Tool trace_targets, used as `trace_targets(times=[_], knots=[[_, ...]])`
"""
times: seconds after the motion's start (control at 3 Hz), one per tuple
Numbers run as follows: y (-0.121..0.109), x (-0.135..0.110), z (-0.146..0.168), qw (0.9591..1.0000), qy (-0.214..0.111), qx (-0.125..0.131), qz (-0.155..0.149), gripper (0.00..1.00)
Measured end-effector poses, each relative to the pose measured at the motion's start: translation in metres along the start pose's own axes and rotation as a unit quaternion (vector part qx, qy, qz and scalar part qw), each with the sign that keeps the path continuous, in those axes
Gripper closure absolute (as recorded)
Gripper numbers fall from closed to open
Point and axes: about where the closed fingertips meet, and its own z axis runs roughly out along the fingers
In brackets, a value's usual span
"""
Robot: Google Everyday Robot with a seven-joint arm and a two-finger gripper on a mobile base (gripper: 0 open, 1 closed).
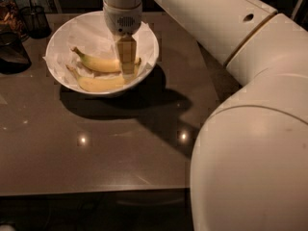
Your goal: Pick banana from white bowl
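A wide white bowl (144,37) lined with crumpled white paper stands at the back left of the dark table. Two yellow bananas lie in it: one (96,62) across the middle, another (98,83) nearer the front rim. My gripper (127,69) reaches straight down into the bowl, its tan fingers over the right ends of the bananas. The fingers hide where they meet the fruit.
A dark glass container (34,18) and other dark items (10,52) stand at the table's back left, next to the bowl. My white arm (250,129) fills the right side of the view. The table's front edge (96,190) runs across the lower part.
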Motion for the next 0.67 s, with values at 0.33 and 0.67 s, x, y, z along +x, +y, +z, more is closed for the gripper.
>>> trace_targets(times=[0.33, 0.67], knots=[[0.0016, -0.0022, 0.0134, 0.9998, -0.009, -0.016, 0.005, 0.28], [0.0029, -0.0057, 0.0224, 0.9994, -0.018, -0.028, 0.01, 0.28]])
